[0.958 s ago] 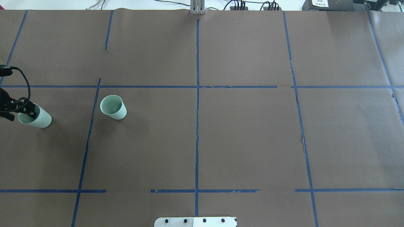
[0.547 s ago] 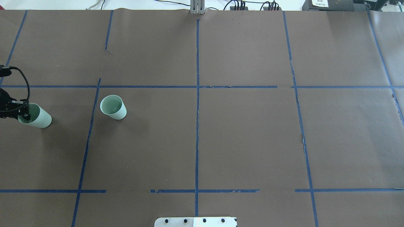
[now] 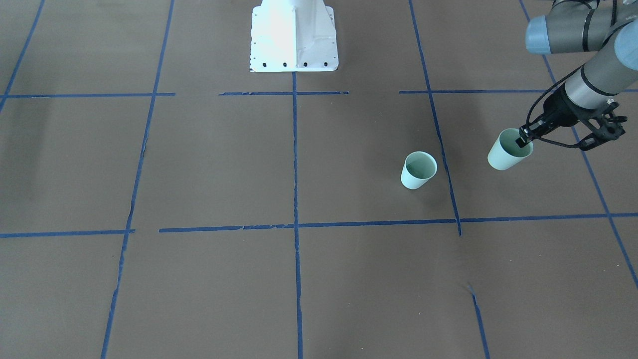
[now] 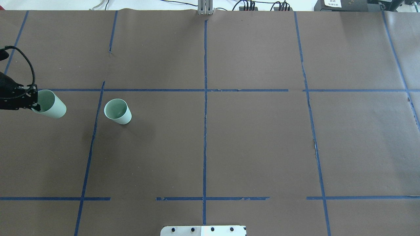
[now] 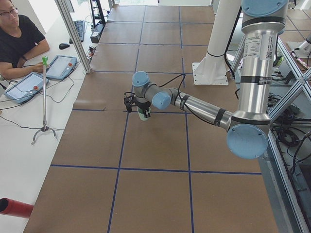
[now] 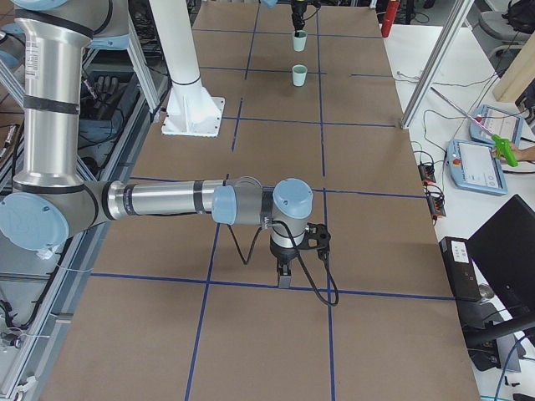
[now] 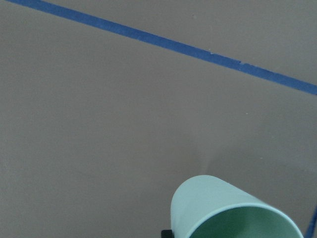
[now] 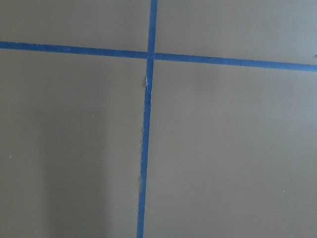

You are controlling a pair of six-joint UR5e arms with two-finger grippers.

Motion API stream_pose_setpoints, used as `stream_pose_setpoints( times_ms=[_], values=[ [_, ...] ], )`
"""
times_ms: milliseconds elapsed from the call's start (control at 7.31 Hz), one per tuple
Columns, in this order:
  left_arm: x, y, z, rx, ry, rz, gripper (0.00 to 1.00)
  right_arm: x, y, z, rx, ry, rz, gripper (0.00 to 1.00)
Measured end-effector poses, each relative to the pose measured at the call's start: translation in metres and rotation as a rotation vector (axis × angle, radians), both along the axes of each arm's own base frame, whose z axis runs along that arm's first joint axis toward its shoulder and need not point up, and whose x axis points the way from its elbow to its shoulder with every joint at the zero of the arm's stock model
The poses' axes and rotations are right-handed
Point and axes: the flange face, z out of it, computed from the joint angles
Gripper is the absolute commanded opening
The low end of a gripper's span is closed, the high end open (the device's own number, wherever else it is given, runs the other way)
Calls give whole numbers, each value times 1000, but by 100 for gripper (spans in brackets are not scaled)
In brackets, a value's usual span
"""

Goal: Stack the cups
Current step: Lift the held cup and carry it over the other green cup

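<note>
Two pale mint-green cups. One cup (image 4: 118, 111) stands upright on the brown table and also shows in the front view (image 3: 417, 170). My left gripper (image 4: 34, 102) is shut on the rim of the other cup (image 4: 52, 105), with one finger inside it. It holds that cup nearly upright above the table, to the left of the standing cup. The held cup also shows in the front view (image 3: 504, 152) and in the left wrist view (image 7: 228, 213). My right gripper (image 6: 284, 271) shows only in the exterior right view, far from both cups; I cannot tell whether it is open or shut.
Brown paper with blue tape lines (image 4: 205, 114) covers the table. The robot's white base (image 3: 293, 35) stands at the near middle edge. An operator (image 5: 17, 39) sits with tablets beyond the far edge.
My left gripper has lifted the cup off the table and carried it slightly right, toward the standing cup. The standing cup has not moved.
</note>
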Motion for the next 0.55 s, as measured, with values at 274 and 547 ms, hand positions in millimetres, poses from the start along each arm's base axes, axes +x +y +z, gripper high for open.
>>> stream_pose_setpoints(
  times_ms=[274,547],
  values=[
    [30,-28,-80,-67,56,-92,0,0,0,0,0,0,0,100],
    [84,-23,-122,-120,81,-78,0,0,0,0,0,0,0,100]
  ],
)
